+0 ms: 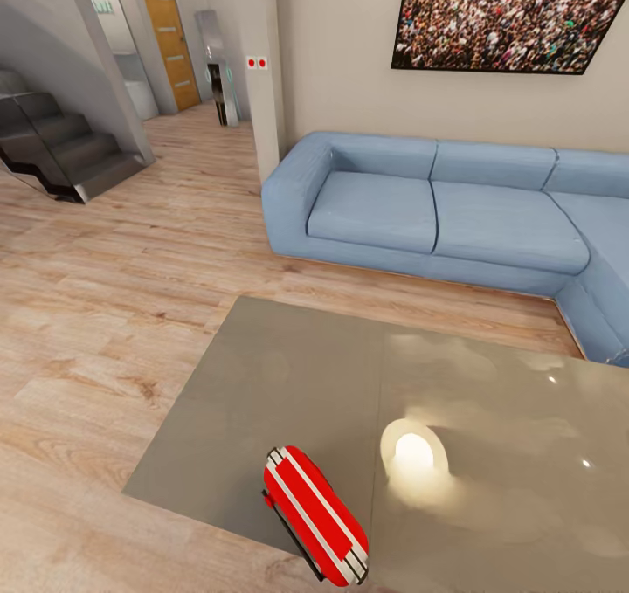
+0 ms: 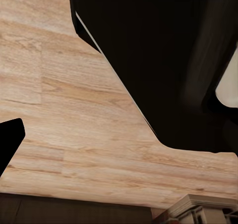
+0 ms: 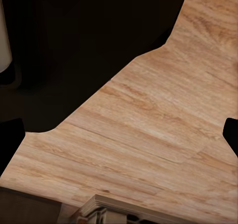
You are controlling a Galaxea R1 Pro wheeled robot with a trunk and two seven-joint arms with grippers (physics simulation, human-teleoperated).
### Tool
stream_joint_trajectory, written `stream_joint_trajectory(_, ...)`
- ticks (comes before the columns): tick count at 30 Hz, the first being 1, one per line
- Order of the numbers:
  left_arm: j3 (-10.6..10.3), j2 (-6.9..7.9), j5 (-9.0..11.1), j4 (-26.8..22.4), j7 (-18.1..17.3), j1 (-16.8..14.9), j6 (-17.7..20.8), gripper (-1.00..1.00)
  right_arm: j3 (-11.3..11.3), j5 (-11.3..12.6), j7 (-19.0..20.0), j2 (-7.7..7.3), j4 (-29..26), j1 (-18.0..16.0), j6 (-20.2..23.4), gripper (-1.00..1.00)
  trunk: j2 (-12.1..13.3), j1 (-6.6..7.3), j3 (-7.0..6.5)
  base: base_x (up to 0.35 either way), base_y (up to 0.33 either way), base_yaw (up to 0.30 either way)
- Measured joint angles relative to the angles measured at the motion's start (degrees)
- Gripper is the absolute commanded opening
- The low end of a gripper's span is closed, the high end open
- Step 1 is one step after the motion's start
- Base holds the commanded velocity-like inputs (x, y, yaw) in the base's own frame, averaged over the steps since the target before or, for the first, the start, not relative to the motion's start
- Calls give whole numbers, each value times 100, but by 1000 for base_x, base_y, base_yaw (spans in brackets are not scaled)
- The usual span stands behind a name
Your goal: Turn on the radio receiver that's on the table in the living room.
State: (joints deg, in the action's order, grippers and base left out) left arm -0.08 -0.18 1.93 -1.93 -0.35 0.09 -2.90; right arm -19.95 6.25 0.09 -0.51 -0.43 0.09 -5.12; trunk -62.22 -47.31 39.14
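The radio receiver, a red box with white stripes and silver trim, rests slanted on the near left part of the table, close to its front edge. Its dial is turned away from the head view. The table's glossy grey top mirrors a bright lamp spot just right of the radio. In the left wrist view, my left gripper hangs over plank floor, one dark fingertip at the picture's edge. My right gripper is open over the floor, fingertips far apart. Both grippers hold nothing.
A blue corner sofa stands behind the table and wraps round its right side, under a framed crowd picture. Wood floor stretches to the left. A wall corner, dark stairs and a wooden door lie further back left.
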Motion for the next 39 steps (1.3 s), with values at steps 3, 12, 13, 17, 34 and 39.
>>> stream_joint_trajectory(3, 0, 0, 1, 0, 0, 0, 0, 100, 0, 0, 0, -1, 1, 0, -3, 100, 0, 0, 1, 0, 0, 0)
stream_joint_trajectory(12, -1, 0, 1, 0, 0, 0, 0, 100, 0, -1, 0, -2, -1, 0, -6, 100, 0, 0, 1, 0, 0, 0)
stream_joint_trajectory(13, -1, 0, -1, 0, 0, 0, 0, 100, 0, -1, 0, -2, -1, 0, -5, 100, 0, 0, 1, 0, 0, 0)
stream_joint_trajectory(17, -8, -7, -6, 0, 0, 0, 0, 100, 0, -1, 0, -2, 0, 0, -5, 100, 119, 65, -52, 0, 0, 0)
stream_joint_trajectory(34, -9, -4, -8, 0, -1, 0, 0, 100, 0, -1, 0, -2, 2, 0, -5, 100, 480, 263, -214, 0, 0, 0)
stream_joint_trajectory(39, -9, -1, -8, 0, 0, 0, 0, 100, 0, -1, 0, -2, 0, 0, -6, 100, 680, 373, -303, 0, 0, 0)
